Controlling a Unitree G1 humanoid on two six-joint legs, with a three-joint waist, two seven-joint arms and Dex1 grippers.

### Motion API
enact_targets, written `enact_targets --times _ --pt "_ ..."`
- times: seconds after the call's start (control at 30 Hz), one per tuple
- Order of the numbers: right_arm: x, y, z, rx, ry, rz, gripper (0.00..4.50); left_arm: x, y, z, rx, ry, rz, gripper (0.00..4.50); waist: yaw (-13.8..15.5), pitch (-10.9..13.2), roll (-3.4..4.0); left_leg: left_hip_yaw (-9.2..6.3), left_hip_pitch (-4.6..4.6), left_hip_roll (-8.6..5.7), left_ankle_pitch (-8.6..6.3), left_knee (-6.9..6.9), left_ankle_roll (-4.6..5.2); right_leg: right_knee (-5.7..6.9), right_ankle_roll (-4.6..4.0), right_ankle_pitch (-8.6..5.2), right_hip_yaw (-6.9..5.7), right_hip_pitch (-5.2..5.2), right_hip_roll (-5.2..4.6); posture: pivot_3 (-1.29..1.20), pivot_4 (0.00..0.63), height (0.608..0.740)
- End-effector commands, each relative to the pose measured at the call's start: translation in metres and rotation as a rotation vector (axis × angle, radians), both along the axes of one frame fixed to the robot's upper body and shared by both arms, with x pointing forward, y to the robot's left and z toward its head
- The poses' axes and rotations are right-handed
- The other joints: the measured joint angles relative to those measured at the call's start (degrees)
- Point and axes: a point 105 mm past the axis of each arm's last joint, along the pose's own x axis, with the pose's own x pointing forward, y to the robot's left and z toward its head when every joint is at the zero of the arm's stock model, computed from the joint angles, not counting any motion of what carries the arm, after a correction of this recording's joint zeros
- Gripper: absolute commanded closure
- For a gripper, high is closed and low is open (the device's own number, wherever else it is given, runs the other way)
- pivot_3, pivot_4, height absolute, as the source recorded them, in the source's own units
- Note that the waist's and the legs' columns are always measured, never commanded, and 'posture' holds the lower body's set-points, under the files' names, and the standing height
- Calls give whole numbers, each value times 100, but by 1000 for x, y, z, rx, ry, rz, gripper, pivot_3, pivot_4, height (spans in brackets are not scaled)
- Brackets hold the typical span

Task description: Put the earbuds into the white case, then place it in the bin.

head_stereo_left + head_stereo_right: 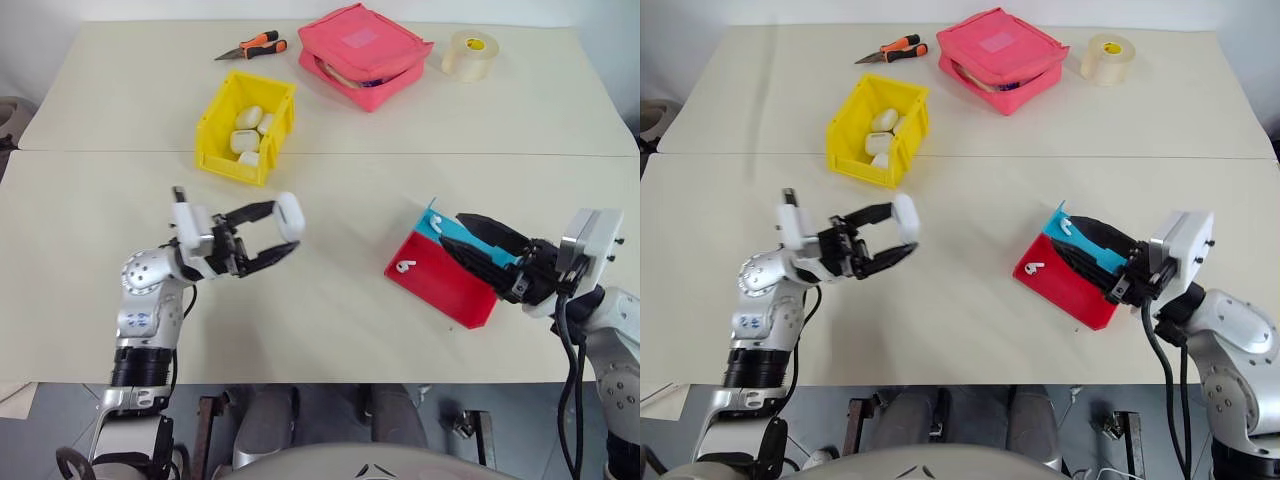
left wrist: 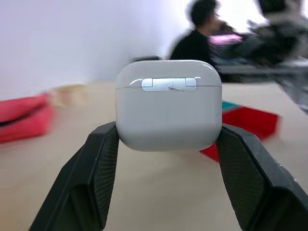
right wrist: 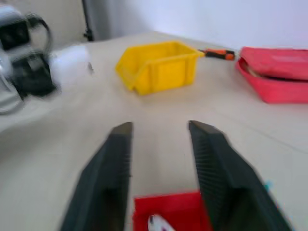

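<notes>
My left gripper (image 1: 285,228) is shut on the white case (image 1: 289,215), held above the table with its lid closed; the left wrist view shows the case (image 2: 167,103) clamped between both fingers. One earbud (image 1: 405,267) lies in the red part of the tray (image 1: 440,288). A second earbud (image 1: 436,222) rests at the blue end. My right gripper (image 1: 452,232) hovers over that tray, open with nothing between its fingers (image 3: 120,144). The yellow bin (image 1: 233,163) stands farther back on the left and holds several white cases.
A pink zip pouch (image 1: 365,52), a roll of tape (image 1: 471,53) and an orange-handled cutter (image 1: 252,47) lie along the far side of the table. A person (image 2: 195,41) sits in the background of the left wrist view.
</notes>
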Motion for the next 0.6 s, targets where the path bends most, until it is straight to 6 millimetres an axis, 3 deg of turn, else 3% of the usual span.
enact_targets --times 0.03,0.13,0.3,0.47,0.6 --pt "0 1 15 -18 -136 -40 1054 2 25 14 -112 10 164 1782 0 0 1 0 2 0 0 1 0 1 0 0 1 0 0 0 150 740" --pt "1 2 19 -11 -175 -76 21 13 45 20 -237 67 324 1782 16 0 0 0 8 1 0 1 -1 5 0 0 4 4 0 0 150 740" --pt "2 6 16 0 -173 -88 21 43 57 26 -234 136 445 1782 30 0 0 -4 5 -3 0 2 -2 4 0 0 2 5 0 0 150 740" --pt "7 11 18 -13 -181 -69 21 90 54 39 -170 198 508 1782 6 -1 0 3 8 -6 0 0 -1 5 0 0 2 4 2 0 150 740" --pt "10 21 21 -33 -176 -9 21 136 30 56 -127 293 552 1782 23 2 -5 3 5 -10 0 2 -1 5 1 1 0 3 2 0 150 740"
